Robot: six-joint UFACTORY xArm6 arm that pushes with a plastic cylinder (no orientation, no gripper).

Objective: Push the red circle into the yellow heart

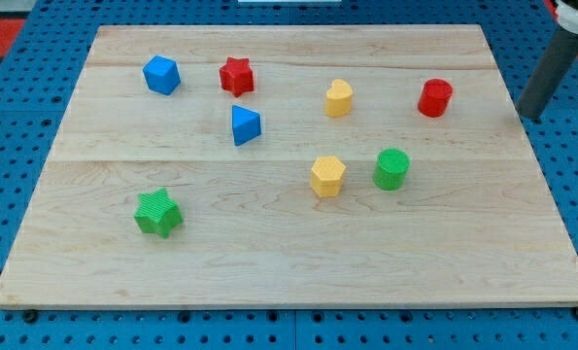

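Note:
The red circle (pixel 434 98) stands near the view's upper right of the wooden board (pixel 289 262). The yellow heart (pixel 338 98) stands to its left, about a hundred pixels away, with bare wood between them. My rod comes in from the view's top right corner; my tip (pixel 529 115) rests at the board's right edge, to the right of the red circle and apart from it, roughly level with it.
A blue hexagon-like block (pixel 161 75), a red star (pixel 236 76) and a blue triangle (pixel 245 125) stand at the upper left. A yellow hexagon (pixel 327 176) and a green circle (pixel 391 169) stand below the heart. A green star (pixel 158 213) stands at the lower left.

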